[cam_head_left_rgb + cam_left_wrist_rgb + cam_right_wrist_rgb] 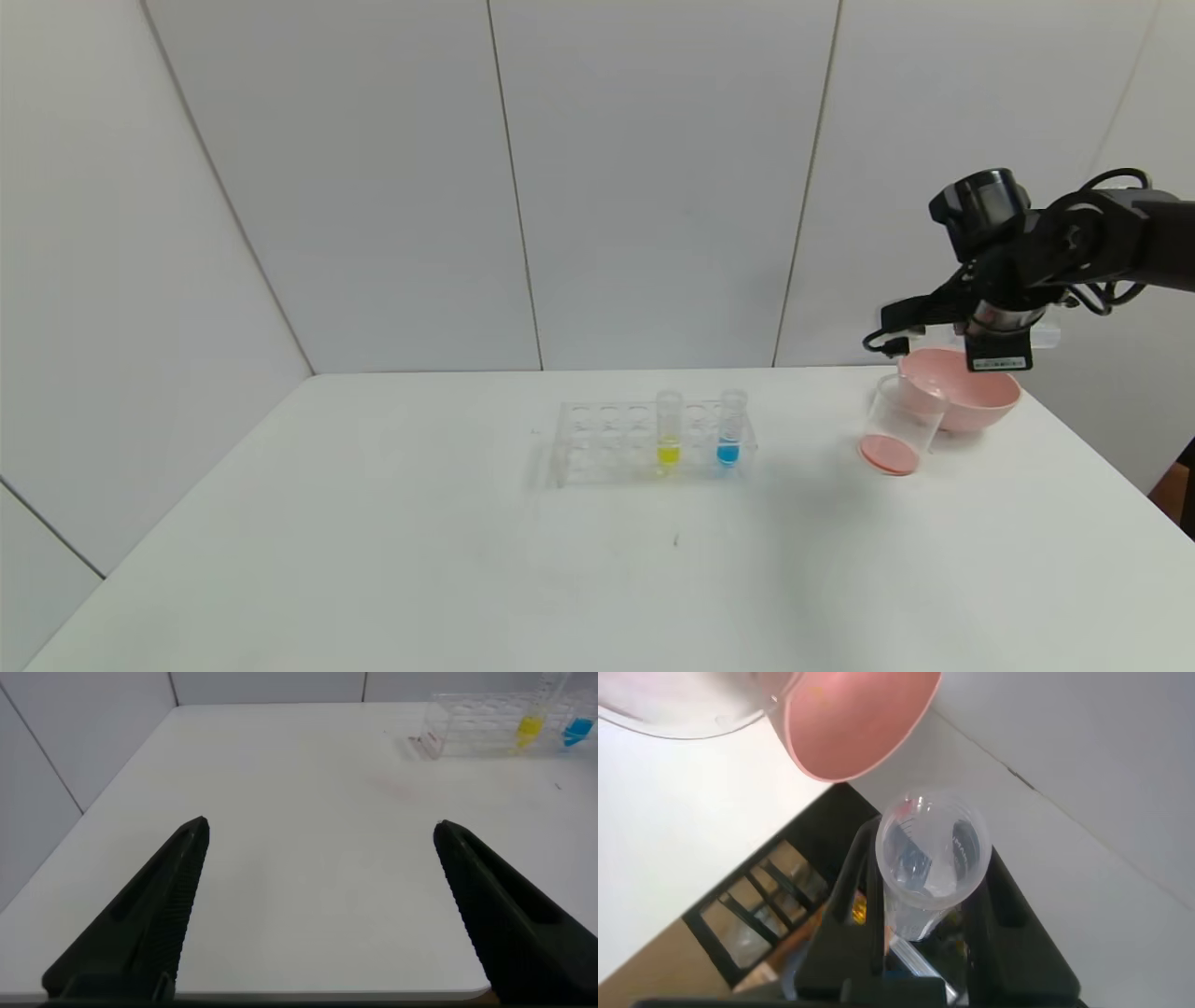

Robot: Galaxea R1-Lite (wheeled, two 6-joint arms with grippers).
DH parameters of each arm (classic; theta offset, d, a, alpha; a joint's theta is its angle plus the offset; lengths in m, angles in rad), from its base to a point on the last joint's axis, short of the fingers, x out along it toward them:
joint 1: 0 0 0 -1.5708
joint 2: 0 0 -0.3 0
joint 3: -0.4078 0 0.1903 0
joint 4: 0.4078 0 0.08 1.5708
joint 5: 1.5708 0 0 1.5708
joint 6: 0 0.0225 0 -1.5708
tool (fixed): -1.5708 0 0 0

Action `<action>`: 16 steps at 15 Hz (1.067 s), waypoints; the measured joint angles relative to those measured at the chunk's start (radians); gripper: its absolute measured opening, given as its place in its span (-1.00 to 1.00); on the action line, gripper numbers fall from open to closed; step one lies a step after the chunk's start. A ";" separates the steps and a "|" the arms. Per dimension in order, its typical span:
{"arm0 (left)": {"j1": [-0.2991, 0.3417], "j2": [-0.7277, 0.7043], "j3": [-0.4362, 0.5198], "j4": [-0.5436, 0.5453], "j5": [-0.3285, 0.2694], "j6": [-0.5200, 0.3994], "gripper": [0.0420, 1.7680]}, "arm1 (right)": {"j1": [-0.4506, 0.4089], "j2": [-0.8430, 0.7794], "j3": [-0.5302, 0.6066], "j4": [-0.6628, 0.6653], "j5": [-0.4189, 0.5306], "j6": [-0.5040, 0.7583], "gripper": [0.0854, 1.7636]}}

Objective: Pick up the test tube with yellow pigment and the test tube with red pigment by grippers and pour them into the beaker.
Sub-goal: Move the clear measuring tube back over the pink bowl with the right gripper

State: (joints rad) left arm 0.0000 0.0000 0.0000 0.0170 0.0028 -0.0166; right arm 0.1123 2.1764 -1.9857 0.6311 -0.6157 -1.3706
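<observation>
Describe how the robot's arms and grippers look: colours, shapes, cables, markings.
The right gripper ends a matte black jointed arm with a round cylindrical housing on top, looping black cables alongside, a silver ring at the wrist and a small white label with dark print. The left gripper shows only as two long, black, wedge-shaped fingers tapering to narrow tips, with ribbed inner faces.

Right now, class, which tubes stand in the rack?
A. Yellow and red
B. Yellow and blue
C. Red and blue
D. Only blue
B: the head view shows the yellow tube and the blue tube upright in the rack, while the right gripper holds an emptied tube over the pink bowl.
</observation>
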 joint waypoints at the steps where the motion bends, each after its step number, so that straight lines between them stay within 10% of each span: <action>1: 0.000 0.000 0.000 0.000 0.000 0.000 0.94 | -0.017 -0.010 0.004 0.013 0.088 0.042 -0.47; 9: 0.000 0.000 0.000 0.000 0.000 0.000 0.94 | -0.200 -0.068 0.007 0.039 0.662 0.507 -0.47; 16: 0.000 0.000 0.000 0.000 0.000 0.000 0.94 | -0.316 -0.086 0.033 -0.125 0.851 0.853 -0.47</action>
State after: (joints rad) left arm 0.0000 0.0000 0.0000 0.0170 0.0032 -0.0162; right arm -0.2038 2.0906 -1.9526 0.5064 0.2349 -0.5172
